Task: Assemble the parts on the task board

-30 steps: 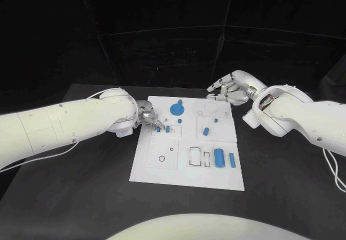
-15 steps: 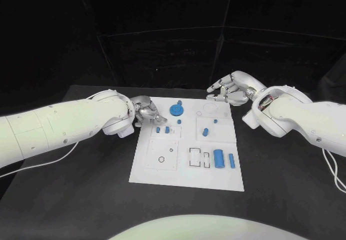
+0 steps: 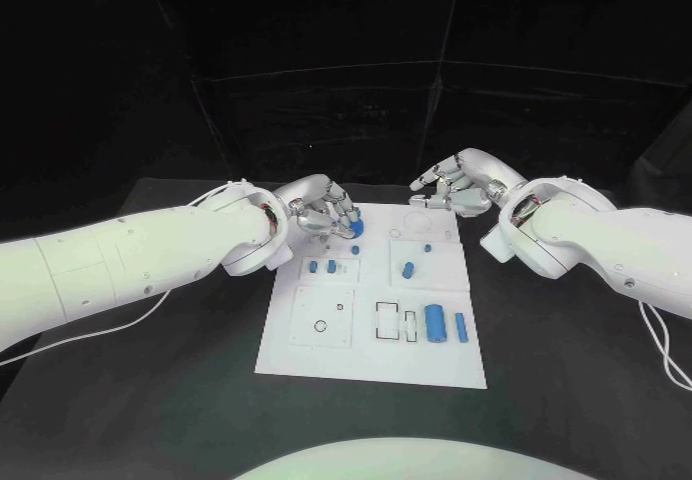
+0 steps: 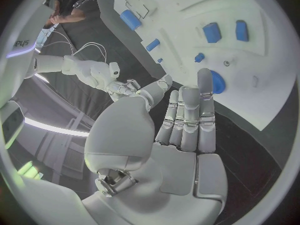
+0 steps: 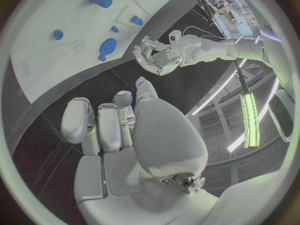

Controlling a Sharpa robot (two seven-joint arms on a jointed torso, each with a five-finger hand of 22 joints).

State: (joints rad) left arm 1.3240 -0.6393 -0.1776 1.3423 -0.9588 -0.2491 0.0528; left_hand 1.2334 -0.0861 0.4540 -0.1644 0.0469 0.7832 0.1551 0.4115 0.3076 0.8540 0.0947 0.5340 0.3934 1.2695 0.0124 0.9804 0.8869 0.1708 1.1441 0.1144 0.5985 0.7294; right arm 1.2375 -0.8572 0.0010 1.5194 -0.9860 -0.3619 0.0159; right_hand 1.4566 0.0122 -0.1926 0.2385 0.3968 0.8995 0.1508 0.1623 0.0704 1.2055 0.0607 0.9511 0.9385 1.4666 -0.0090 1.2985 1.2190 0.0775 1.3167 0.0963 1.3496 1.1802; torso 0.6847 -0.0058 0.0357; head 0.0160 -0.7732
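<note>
Left hand (image 3: 325, 210), fingers partly curled and empty, hovers just beside the round blue part (image 3: 355, 229) on the board (image 3: 369, 345), nearer than the empty right hand (image 3: 459, 183).

The task board (image 3: 368, 355) is white, printed with thin black outlines of rectangles and small circles, and it lies on a black table (image 3: 173, 400). The parts on it are blue: a round disc part (image 3: 355, 229) near the board's far edge, two small pieces (image 3: 323, 267) toward its left edge, and two cylinders (image 3: 447, 325) toward its right edge. Both arms are white; the left hand (image 3: 320, 210) and right hand (image 3: 454, 183) are silver.
</note>
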